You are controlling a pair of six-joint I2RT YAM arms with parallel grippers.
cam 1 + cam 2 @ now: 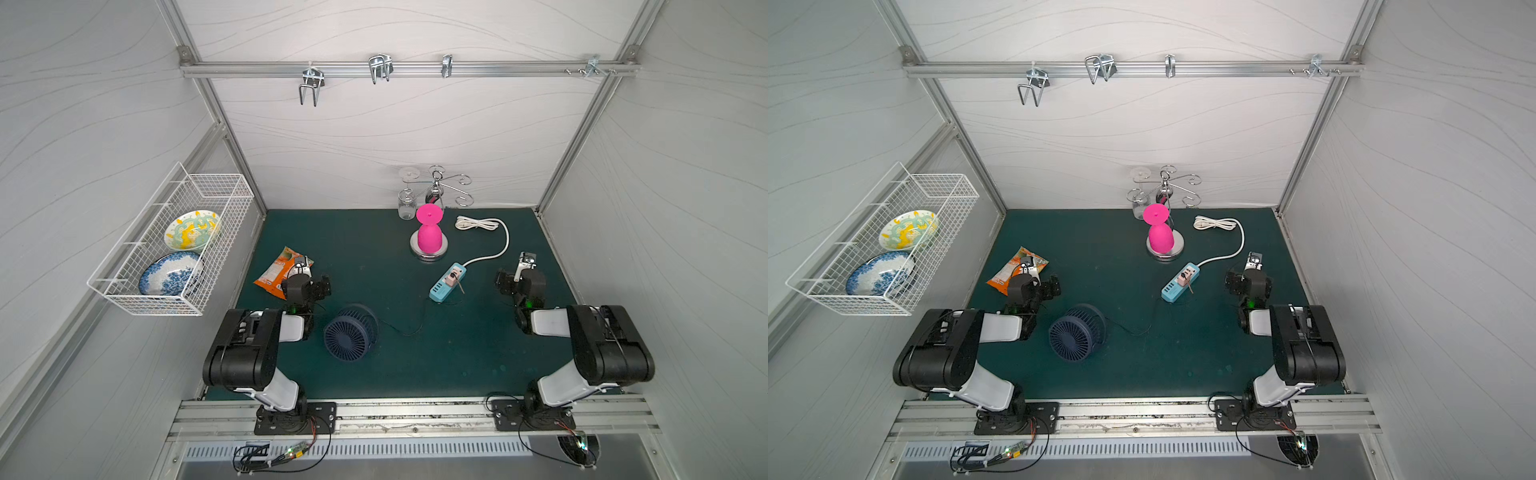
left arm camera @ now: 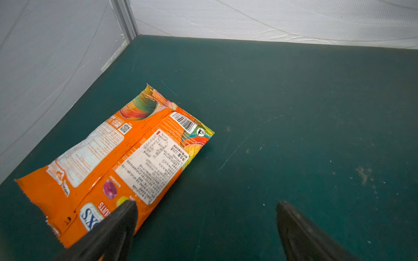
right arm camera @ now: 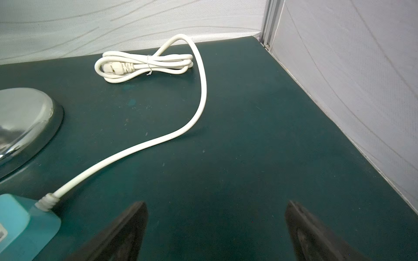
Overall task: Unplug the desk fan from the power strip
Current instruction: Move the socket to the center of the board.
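Bimanual workcell seen from above, dark green mat as floor. The small round navy-blue desk fan with slatted circular grille stands at about 7 o'clock from the mat's centre, near the left arm. Its thin black cable runs toward 1 o'clock to a small pink cube plug, seated in the white socket face of the short light-blue power strip, which lies just right of centre. The strip's thick white cord curves toward 12 o'clock and ends in a tied coil by the back wall. At 11 o'clock from the strip, a chrome stand with a round base carries an inverted bright pink goblet.

The left gripper hangs with jaws spread wide, empty, over the edge of an orange snack packet. The right gripper, at 3 o'clock of the strip, is likewise spread and empty above bare mat.
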